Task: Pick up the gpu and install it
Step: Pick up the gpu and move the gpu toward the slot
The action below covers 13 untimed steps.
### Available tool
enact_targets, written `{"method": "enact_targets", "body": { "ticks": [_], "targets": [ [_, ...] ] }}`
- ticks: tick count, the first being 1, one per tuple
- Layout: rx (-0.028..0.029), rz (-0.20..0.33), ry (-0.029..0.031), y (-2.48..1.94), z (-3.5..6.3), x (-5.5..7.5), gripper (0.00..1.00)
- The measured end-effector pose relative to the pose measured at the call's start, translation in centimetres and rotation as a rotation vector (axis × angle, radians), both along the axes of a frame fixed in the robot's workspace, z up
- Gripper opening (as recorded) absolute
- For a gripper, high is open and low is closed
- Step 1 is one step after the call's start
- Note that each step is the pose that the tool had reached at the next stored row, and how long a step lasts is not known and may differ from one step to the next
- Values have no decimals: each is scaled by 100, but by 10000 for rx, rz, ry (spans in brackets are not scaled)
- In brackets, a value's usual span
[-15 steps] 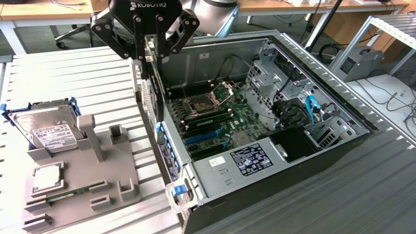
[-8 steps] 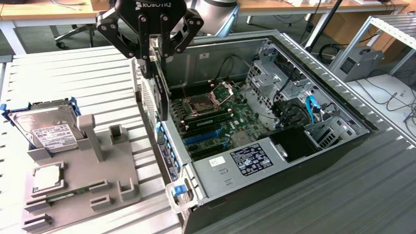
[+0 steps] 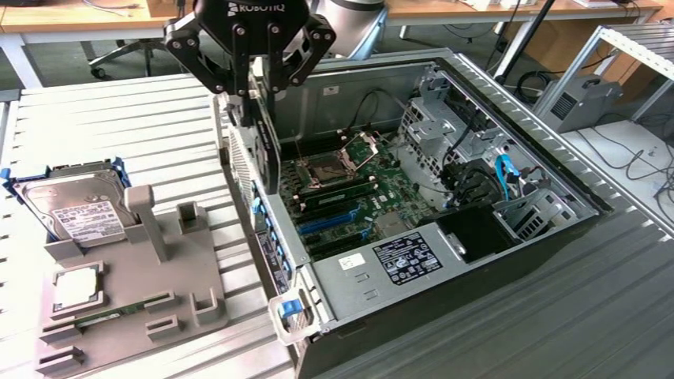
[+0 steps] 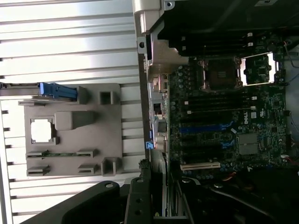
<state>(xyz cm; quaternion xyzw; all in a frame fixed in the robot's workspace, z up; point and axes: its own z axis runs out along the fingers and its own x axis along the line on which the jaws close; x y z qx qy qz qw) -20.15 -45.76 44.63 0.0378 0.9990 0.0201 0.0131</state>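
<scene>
White slatted metal table [image 3: 126, 118], lab room behind with wooden desks, an office chair base [image 3: 116, 55] and loose cables on the floor. A small grey box [image 3: 579, 99] sits on a second slatted bench, well off from the gripper toward the exterior view's right. The open computer case [image 3: 421, 308] lies on its side directly under the gripper [image 3: 258, 95], with the motherboard [image 3: 358, 189] and the labelled power supply [image 3: 406, 257] exposed below it and slightly toward the exterior view's right. A grey fixture tray [image 3: 126, 292] lies below the gripper and off toward the exterior view's left, apart from the case, and holds a hard drive [image 3: 79, 213] in a blue caddy, a square processor chip [image 3: 77, 286] and a green memory stick [image 3: 100, 318]. The gripper is clamped on the gpu [image 3: 263, 150], gripping its top edge. The card hangs straight down from the fingers, on edge. It reads as a thin, dark, flat slab, seen nearly edge-on, with its lower end down inside the case by the case's rear wall, above the motherboard's slots. Cannot tell whether it touches a slot.
</scene>
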Motion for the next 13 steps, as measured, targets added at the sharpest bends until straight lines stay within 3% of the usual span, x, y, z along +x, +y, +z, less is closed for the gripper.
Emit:
{"method": "enact_targets", "body": {
  "ticks": [13],
  "targets": [
    [-6,0,0,0,-3,78,26]
  ]
}}
